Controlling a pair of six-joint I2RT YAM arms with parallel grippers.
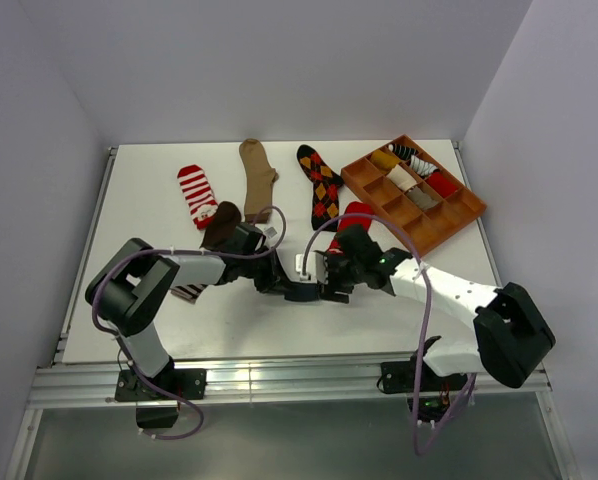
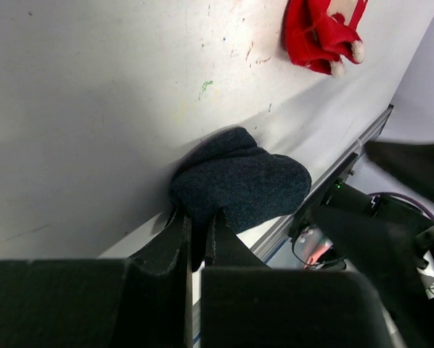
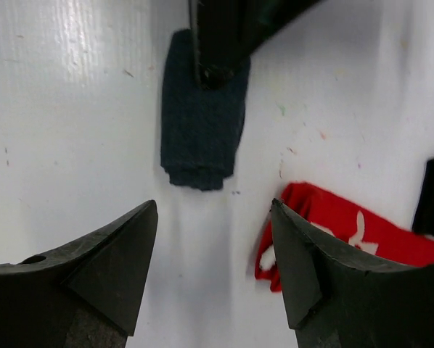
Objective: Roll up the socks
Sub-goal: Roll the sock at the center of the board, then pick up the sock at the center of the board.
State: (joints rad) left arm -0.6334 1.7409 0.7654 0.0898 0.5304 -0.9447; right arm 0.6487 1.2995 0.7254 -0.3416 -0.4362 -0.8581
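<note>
Now | white table, pale walls | L end effector: clamps sock, navy? | R end effector: agape, empty

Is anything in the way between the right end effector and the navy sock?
Nothing visible. Only bare table lies between the open right end effector and the navy sock; the left end effector pinches its far end, and the red sock lies aside.

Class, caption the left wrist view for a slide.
Left gripper pinches a folded navy sock; a red sock lies beyond on the table.
</note>
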